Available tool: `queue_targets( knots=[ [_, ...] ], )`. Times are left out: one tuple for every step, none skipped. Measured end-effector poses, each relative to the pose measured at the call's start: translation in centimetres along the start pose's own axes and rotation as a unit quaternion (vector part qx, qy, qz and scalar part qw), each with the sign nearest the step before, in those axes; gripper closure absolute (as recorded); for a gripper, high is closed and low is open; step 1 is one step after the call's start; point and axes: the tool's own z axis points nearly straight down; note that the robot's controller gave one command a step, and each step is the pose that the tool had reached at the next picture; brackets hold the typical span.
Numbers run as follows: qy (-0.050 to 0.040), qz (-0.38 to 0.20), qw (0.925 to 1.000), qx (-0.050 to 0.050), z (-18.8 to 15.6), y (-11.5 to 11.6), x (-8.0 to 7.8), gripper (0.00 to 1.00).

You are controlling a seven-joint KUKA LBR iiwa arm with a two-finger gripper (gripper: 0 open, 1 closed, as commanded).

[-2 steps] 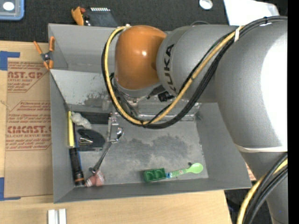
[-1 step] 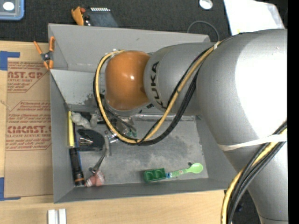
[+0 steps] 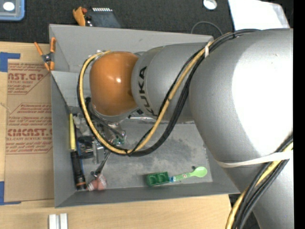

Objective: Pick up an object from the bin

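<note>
The silver arm (image 3: 238, 104) holds its gripper (image 3: 101, 150) — grasp unreadable — over the left-wall heap (image 3: 77, 168).

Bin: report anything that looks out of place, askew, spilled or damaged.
Nothing stands out. A green spoon and a small green block lie flat on the floor of the bin; the other things lie in a heap against its left wall, below the gripper.
</note>
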Motion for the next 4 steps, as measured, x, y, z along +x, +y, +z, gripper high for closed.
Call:
queue_targets(
  knots=[
    [0.0047,-0.107,0.9943,0.001,1.4,-2.9,8.7,0.00],
    [-0.0059,-0.161,0.9869,0.000,4.5,0.5,2.9,0.00],
    [0.0029,-0.280,0.9599,0.001,4.3,2.1,5.8,1.00],
    [0.0030,-0.280,0.9599,0.001,4.3,2.1,5.7,1.00]
  ],
)
